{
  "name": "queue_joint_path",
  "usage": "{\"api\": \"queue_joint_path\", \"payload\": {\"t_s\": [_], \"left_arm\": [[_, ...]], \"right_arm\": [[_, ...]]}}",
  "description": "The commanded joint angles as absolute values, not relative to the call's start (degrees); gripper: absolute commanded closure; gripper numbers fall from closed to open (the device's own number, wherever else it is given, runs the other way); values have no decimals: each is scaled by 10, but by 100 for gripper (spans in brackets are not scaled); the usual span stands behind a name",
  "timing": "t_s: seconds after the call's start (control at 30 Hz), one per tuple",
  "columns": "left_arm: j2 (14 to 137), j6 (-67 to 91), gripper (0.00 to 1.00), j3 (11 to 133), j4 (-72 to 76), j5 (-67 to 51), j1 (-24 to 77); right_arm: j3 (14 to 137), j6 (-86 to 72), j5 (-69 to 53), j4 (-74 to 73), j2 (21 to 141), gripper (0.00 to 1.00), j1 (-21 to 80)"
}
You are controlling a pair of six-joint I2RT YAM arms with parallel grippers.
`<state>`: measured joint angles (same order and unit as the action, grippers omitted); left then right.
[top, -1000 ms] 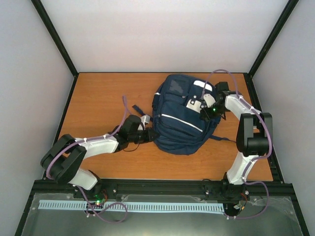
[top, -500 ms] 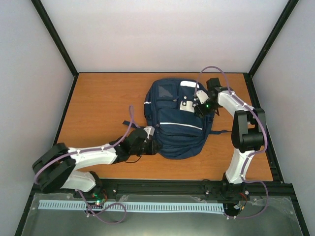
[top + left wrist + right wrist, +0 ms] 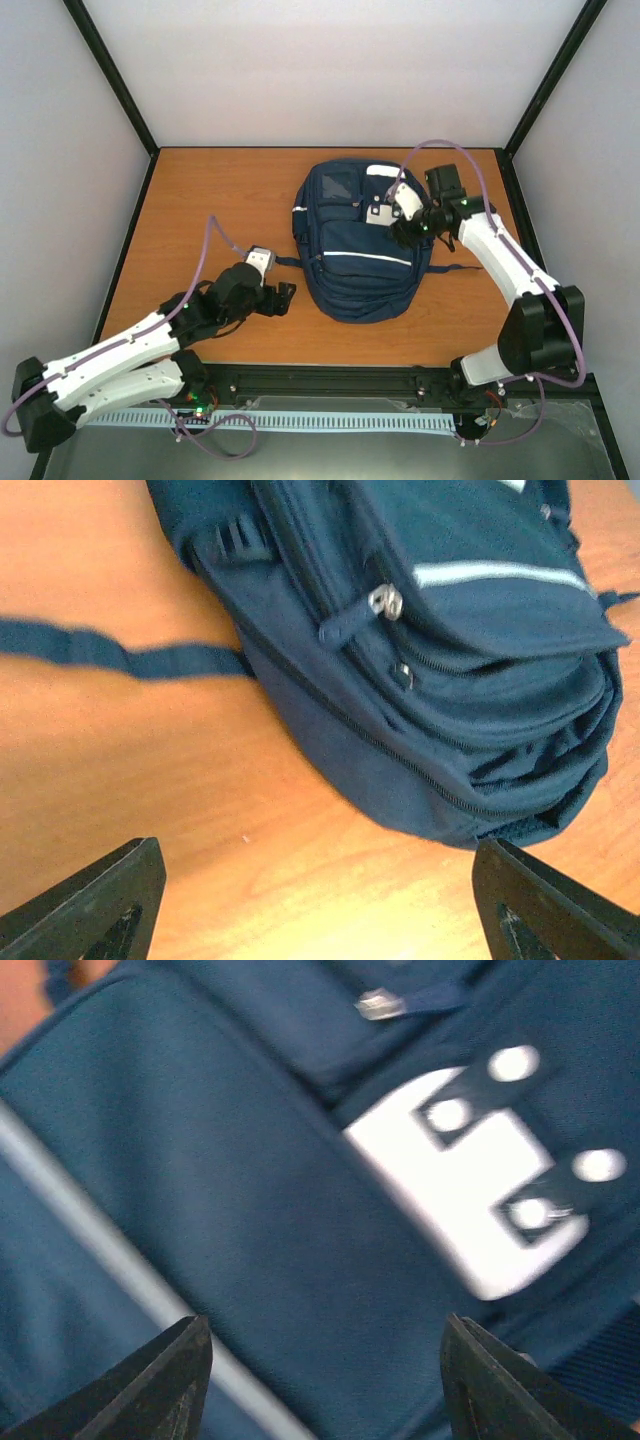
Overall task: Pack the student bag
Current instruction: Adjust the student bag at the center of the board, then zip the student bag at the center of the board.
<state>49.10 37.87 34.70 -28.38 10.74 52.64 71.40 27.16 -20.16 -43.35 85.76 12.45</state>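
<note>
The student bag [image 3: 350, 255] lies flat at the middle of the table, navy with white stripes and a white label patch [image 3: 470, 1180]. My left gripper [image 3: 283, 298] hangs open just left of the bag's near corner, apart from it. In the left wrist view the left gripper [image 3: 320, 910] has bare table between its jaws, and the student bag [image 3: 430, 680] lies ahead with its zip pulls showing. My right gripper [image 3: 400, 228] is open over the bag's upper right. In the right wrist view the right gripper [image 3: 325, 1380] spans navy fabric, gripping nothing.
A dark strap [image 3: 120, 655] trails from the bag's left side across the wooden table [image 3: 200, 200]; another strap [image 3: 455, 268] sticks out to the right. Black frame posts and white walls bound the table on three sides.
The left gripper opened, let go of the bag's left edge and drew back to the near left. The bag has turned square and shifted left. The right arm stretched out, its gripper still over the bag.
</note>
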Motion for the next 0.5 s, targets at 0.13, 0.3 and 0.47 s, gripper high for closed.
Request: {"api": "queue_joint_path", "payload": {"t_s": [0.13, 0.3, 0.47], "left_arm": [[472, 111, 9, 437, -302, 141, 486], [615, 19, 29, 557, -363, -17, 408], [732, -72, 31, 644, -436, -97, 367]], "right_arm": [[588, 387, -282, -422, 766, 36, 177], [553, 407, -256, -407, 739, 36, 184], [522, 372, -256, -368, 729, 38, 185]]}}
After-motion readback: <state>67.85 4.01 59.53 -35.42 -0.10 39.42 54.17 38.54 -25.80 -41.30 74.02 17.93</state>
